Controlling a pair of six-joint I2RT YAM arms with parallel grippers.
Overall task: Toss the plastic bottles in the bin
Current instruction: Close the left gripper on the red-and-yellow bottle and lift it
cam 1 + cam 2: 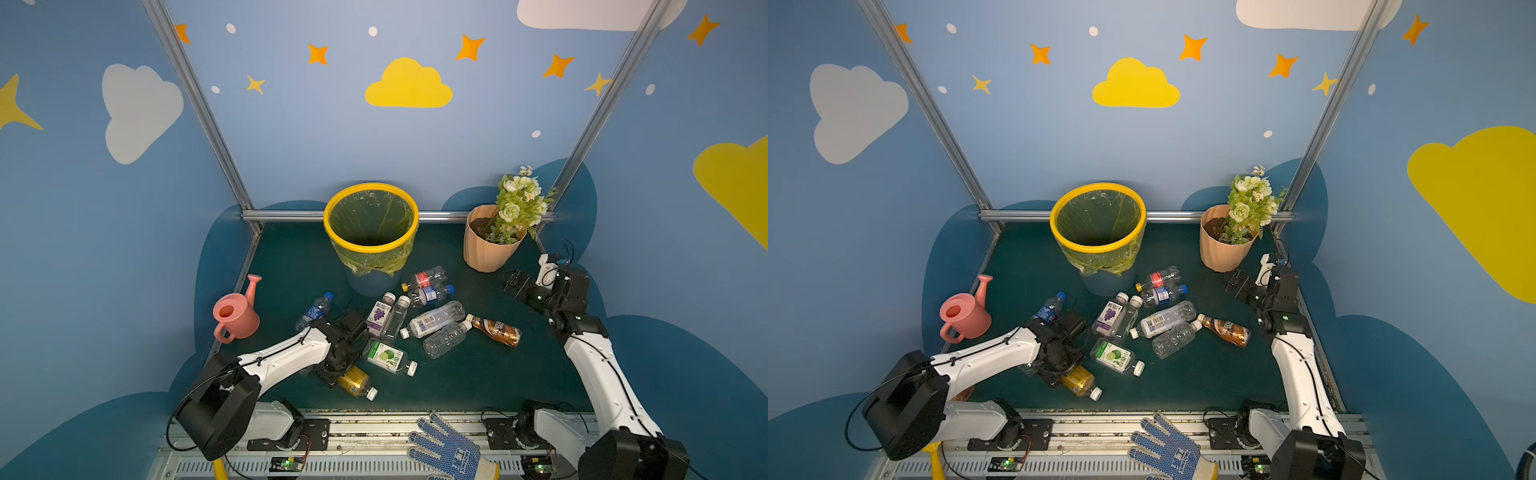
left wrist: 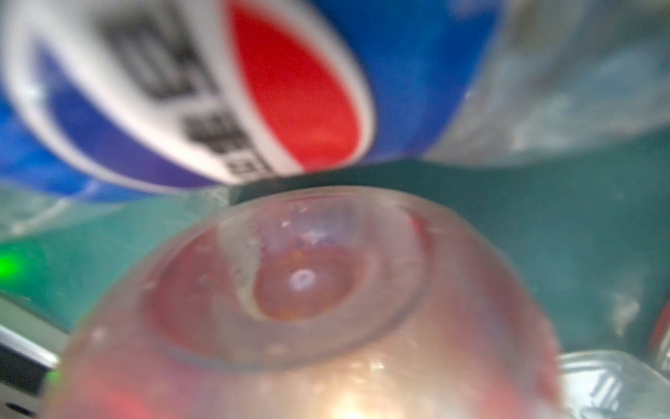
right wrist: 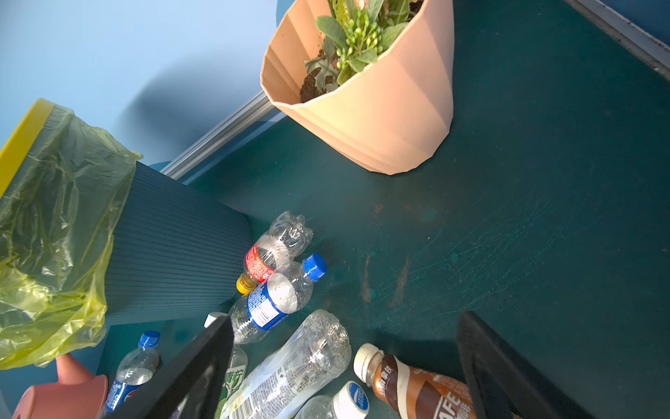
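Note:
Several plastic bottles lie on the green mat in front of the bin [image 1: 370, 248], which stands at the back with its yellow liner open. My left gripper [image 1: 332, 372] sits low over the base end of a gold-labelled bottle [image 1: 356, 383]. That bottle's base [image 2: 301, 283] fills the left wrist view and hides the fingers. A blue-labelled cola bottle [image 2: 253, 90] lies just beyond it. My right gripper [image 1: 513, 282] hangs open by the flower pot, nothing between its fingers [image 3: 203, 362]. A brown coffee bottle [image 3: 417, 391] and a clear bottle [image 3: 301, 362] lie below it.
A pink watering can [image 1: 235, 316] stands at the left edge. A peach flower pot [image 1: 486, 249] stands at the back right. A blue-dotted work glove [image 1: 449, 451] rests on the front rail. Metal frame posts and blue walls close in the mat.

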